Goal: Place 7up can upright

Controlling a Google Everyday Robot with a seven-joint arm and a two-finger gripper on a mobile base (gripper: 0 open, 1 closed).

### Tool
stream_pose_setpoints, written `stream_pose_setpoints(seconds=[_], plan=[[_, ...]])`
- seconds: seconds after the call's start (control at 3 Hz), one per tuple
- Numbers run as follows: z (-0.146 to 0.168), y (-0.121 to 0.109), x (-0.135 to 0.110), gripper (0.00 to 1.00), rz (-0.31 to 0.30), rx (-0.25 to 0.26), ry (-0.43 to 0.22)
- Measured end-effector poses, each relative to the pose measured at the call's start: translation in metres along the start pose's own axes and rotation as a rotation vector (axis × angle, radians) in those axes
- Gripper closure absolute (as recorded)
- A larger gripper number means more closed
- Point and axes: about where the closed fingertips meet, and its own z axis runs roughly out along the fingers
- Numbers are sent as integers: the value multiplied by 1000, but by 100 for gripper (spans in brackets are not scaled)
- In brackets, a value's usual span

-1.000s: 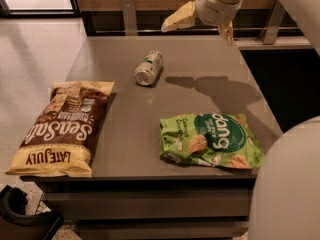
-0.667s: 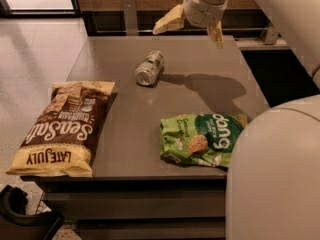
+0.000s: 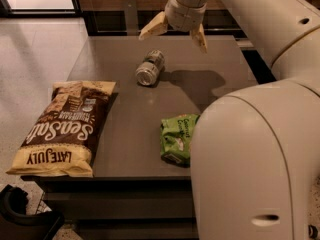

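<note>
1. Closest to the camera, the robot's bulky white arm link [image 3: 250, 159] now fills the lower right, well in front of the 7up can [image 3: 150, 67] and to its right. It has swung in over the last second and hides most of what was an open view of that corner.
2. The brown chip bag [image 3: 65, 129] lies flat in front of the can and to its left, well apart from it. It has not moved.
3. The green snack bag [image 3: 176, 139] lies in front of the can and slightly right. Only its left part shows, since the arm link covers the rest.
4. The can lies on its side on the grey table [image 3: 132, 134], one silver end turned toward the camera. It sits where it was a second ago, untouched.
5. The gripper [image 3: 176, 32] hangs just behind and above the can, a little to its right. Its fingers are spread wide and it holds nothing. It has drifted steadily leftward toward the can, so this looks like the approach, with grasping and righting still to come.
6. Nothing lies between gripper and can, and both bags are clear of the path. The likelier trouble is the can rolling if one finger nudges it first.
</note>
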Motion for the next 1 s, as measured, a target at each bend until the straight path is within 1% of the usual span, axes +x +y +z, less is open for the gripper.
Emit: stream_pose_setpoints(seconds=[0.33,0.67,1.0], plan=[[15,16,2,0,-9,8,60],[31,26,0,0,-22,-2,103],[45,30,-5,0,-14,-5,128]])
